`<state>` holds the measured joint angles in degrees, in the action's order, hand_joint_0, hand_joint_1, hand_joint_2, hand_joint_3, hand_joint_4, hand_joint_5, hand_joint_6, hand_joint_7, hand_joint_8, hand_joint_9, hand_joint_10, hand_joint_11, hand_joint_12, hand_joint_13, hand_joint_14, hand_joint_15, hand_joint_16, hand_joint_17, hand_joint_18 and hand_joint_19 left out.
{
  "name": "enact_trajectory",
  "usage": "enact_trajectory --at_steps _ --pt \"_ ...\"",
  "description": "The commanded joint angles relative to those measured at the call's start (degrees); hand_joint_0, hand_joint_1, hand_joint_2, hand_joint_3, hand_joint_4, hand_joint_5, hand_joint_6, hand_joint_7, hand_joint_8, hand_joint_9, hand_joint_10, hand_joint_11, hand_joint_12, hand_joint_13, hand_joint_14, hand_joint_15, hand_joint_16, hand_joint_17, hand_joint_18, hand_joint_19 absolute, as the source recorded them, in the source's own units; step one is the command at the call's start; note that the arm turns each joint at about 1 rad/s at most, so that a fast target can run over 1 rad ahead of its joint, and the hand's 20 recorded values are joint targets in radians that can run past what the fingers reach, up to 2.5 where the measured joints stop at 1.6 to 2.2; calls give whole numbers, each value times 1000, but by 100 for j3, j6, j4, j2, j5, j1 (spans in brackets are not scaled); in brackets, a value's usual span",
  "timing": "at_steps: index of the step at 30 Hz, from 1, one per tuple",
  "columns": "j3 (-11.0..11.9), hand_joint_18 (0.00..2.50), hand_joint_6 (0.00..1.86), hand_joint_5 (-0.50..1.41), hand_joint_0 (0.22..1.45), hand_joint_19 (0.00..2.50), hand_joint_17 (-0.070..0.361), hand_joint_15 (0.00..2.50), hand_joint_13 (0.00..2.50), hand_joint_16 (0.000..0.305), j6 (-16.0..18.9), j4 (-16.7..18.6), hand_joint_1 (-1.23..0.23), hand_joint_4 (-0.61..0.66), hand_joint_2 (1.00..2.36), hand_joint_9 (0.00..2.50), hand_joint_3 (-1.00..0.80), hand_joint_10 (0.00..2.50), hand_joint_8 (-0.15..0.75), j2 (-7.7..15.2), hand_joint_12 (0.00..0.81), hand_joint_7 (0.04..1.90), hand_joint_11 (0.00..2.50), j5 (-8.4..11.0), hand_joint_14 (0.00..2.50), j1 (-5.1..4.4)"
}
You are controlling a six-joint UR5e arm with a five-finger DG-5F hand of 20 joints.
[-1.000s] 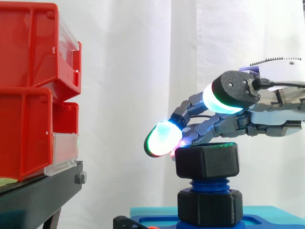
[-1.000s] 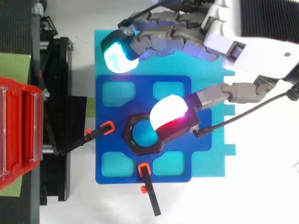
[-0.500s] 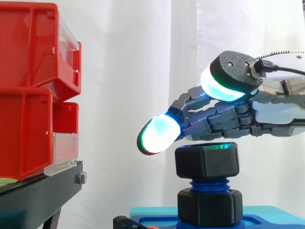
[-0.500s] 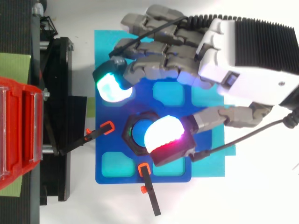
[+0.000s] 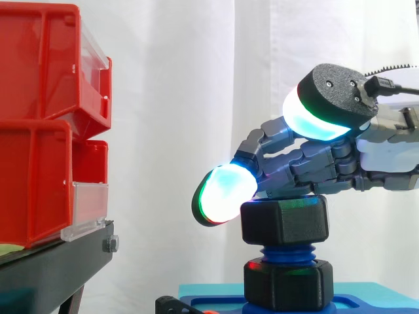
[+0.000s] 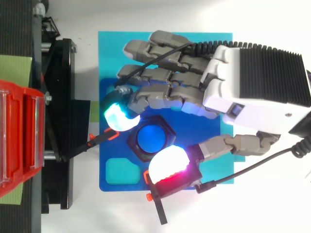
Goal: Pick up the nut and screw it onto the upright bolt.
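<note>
A black hex nut (image 5: 285, 220) (image 6: 151, 138) sits on top of the upright blue bolt (image 5: 286, 252), whose blue end shows through the nut's hole. A second black hex collar (image 5: 288, 284) rings the bolt's foot. My hand (image 6: 252, 85) reaches in from the right and spreads over the nut with relaxed, slightly bent fingers. One cyan-glowing fingertip (image 5: 222, 193) hangs just beside the nut's left upper corner. The thumb's white-red pad (image 6: 168, 168) stands on the opposite side and, in the side view, higher than the nut. Nothing is pinched.
The bolt stands in a dark blue fixture plate (image 6: 116, 187) on a teal base (image 6: 109, 48). Two black clamps with orange tips (image 6: 111, 134) (image 6: 154, 201) lie at the plate's left and front. Red bins (image 5: 46, 124) on a black stand (image 5: 59, 265) rise at the left.
The hand has shifted across the plate so that fingers and thumb now straddle the nut. The glowing fingertip came down beside the nut's corner. The nut stayed on the bolt.
</note>
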<state>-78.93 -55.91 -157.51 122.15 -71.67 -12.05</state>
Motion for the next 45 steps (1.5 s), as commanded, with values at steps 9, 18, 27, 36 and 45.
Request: enact_trajectory --at_steps 9,18,27,36,45 --pt "0 0 503 -118 473 0 75 0 156 33 10 -69 -273 173 1000 466 -500 0 241 2 276 998 0 30 0 -43" --pt "0 0 502 -95 482 0 70 0 202 31 19 -78 -305 144 1000 530 -500 0 247 -7 265 1179 0 -22 0 19" --pt "0 0 583 -81 493 0 60 0 277 27 19 -201 -351 140 1000 644 -500 0 263 -7 246 1225 0 -172 0 177" --pt "0 182 602 2 511 0 42 0 507 18 19 -184 -398 126 1000 933 -500 0 263 -7 207 1274 0 -277 0 335" --pt "0 738 593 82 529 2 6 0 1045 3 -16 -192 -441 -31 1000 1800 -500 5 219 -7 101 1267 159 -400 0 467"
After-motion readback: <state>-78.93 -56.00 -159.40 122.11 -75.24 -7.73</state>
